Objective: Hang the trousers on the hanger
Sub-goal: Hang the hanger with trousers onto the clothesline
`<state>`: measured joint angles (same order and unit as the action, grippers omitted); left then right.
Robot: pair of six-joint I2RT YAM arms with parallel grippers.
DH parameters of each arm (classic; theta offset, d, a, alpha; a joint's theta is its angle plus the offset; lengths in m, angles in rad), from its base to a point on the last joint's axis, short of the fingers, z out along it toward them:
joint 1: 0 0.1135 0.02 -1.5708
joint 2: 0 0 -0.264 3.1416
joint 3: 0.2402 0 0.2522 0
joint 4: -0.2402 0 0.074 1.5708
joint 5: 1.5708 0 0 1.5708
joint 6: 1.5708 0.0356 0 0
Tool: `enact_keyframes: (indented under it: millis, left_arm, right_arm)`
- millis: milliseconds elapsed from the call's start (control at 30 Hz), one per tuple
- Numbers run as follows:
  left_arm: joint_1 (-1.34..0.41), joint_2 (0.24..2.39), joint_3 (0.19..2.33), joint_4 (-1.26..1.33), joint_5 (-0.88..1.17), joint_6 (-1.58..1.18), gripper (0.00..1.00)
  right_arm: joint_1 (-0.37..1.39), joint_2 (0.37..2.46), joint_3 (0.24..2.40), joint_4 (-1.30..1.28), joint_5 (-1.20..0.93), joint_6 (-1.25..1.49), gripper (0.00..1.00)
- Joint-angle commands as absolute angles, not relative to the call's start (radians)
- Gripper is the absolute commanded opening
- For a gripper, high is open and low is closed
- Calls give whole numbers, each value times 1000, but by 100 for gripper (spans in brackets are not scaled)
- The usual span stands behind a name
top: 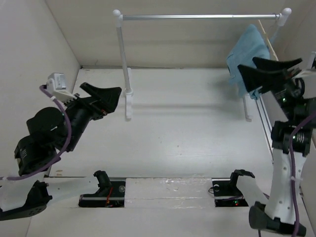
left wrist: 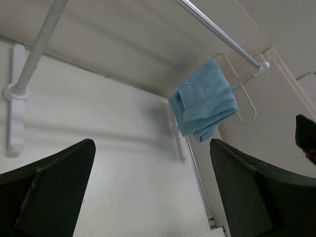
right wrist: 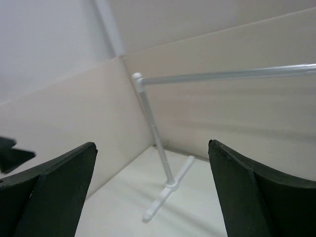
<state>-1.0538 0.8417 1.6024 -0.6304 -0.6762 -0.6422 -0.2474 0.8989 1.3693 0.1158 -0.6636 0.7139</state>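
scene: white bench [top: 187, 133] boxed in by cream walls; tall silver-barred rail with white posts [top: 197, 17] across the far side
left end effector [left wrist: 152, 148]: black two-finger, jaws wide apart, nothing held; raised over the bench's left side
right end effector [right wrist: 152, 148]: black two-finger, jaws wide apart, nothing held; raised on the right
task thing: light blue soft fabric trousers [left wrist: 207, 103], folded and draped over the thin cream-white plastic hanger [left wrist: 253, 109]; hanger hooked at the rail's right end, by the right wall
long axis: trouser fold hangs down from the hanger, clear of the bench
direction from left end effector: ahead and to the right, well apart, across the bench; in plain view of its wrist camera
direction from right end effector: in top view just beside the trousers, on their near side; its wrist camera faces the rail's left post, trousers out of that view
nearer arm: right, by far
progress (judgement): trousers look already on the hanger; likely only pulling back or a tidy-up left
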Motion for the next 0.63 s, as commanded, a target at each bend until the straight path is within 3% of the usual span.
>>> enact_keyframes:
  millis: [0,133,333,467,600]
  left_arm:
    - [-1055,796,1525,-793,-733,-768,99]
    - [-1055,634,1323,-819,-651,-906,99]
    - [-1055,488,1125,-770,-571,-983,99]
    - [-1055,503,1080,-703,-509,-933,99]
    - [-1055,596,1118,-689,-485,-887,99]
  right_arm:
    - [-115,765,1261,118,-622,586,100]
    - [35,600,1131,-109,-607,430,100]
    - [35,376,964,-553,-511,275,100]
    - [35,337,865,-543,-541,317,100]
    - [35,408,914,-477,-557,342,100]
